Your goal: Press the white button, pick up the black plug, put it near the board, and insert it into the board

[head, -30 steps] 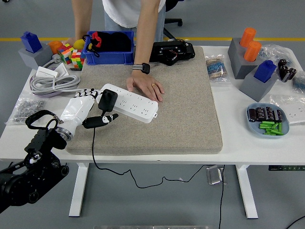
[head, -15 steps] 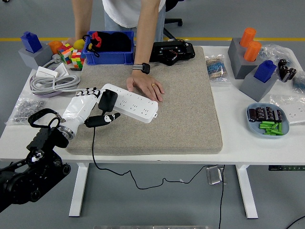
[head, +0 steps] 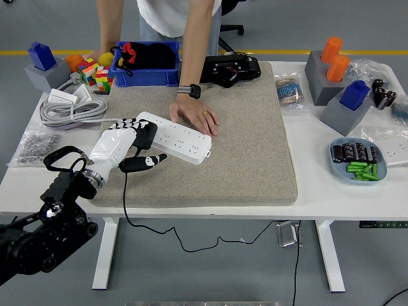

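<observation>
The white power strip (head: 180, 138) lies slanted on the grey mat (head: 255, 140). A person's hand (head: 199, 118) presses down on its far right part. My left hand (head: 135, 144) is at the strip's left end, open, fingers reaching over the black plug (head: 148, 134), thumb (head: 145, 162) stretched out below it. The plug stands over the left end of the strip, partly hidden by my hand. Its black cord (head: 125, 204) runs down over the table's near edge. I cannot make out a white button. My right arm is out of view.
A coiled white cable (head: 70, 109), colour cubes (head: 95, 73) and a blue bin (head: 145, 64) stand at the back left. A bag of screws (head: 35, 145) lies at the left edge. Grey holders (head: 331, 80) and a blue dish (head: 357, 160) sit on the right.
My left hand has shifted slightly right onto the plug, which has stayed at the strip's left end. The person's hand has stayed on the strip.
</observation>
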